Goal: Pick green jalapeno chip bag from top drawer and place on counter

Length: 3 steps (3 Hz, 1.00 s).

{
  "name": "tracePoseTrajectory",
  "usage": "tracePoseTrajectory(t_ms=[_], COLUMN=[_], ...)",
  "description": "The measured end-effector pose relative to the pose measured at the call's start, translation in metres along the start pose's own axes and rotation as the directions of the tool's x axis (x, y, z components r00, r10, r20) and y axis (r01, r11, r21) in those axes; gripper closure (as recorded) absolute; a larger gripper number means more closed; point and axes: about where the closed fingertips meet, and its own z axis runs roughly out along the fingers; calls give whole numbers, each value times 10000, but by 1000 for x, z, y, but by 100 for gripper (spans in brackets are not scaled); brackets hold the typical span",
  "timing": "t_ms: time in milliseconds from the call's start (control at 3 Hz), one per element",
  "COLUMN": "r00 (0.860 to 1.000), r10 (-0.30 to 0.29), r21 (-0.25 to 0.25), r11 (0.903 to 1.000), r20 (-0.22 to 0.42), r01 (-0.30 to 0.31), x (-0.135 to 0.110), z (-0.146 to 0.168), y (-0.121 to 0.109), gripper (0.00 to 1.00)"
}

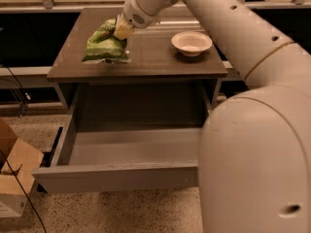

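The robot's gripper (119, 32) hangs over the far-left part of the table (160, 64), its pale fingers (125, 28) opening at the upper edge of the green jalapeno chip bag (104, 46) and, as far as you can judge from here, letting go of it. The bag is out of the top drawer (116, 176) and lies on the glossy table toward its 10 o'clock corner. Its lower end rests on the surface and its top is propped up toward the fingers. From the fingers the bag spreads away at about 7 o'clock, with its long axis running roughly from 1 o'clock to 7 o'clock across the tabletop. The drawer below stands pulled fully out, and no bag shows inside it. A white bowl (191, 42) sits well apart from the bag at the table's 2 o'clock side, so a release should not disturb it. The single arm (233, 28) reaches in from the right of the view, and a cardboard box (14, 176) stands on the floor at 8 o'clock. You would judge the task nearly finished. What remains is to finish letting go with the bag lying flat, then lift away toward 1 o'clock, along the bag's axis, so the fingers do not drag it.
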Motion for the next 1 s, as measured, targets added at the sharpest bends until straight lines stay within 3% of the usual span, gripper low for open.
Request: tracePoseTrajectory(t_ms=[333,667,1000], r00=[9971,9970,9969], r10=[437,446,450], r21=[-213,-253,-296], r11=[9988,9986,9985], r20=[-621,-630,-647], r01=[-451,-462,-470], x=[21,23,23], z=[38,43,47], y=[-14,-14,-13], gripper=[58,27,4])
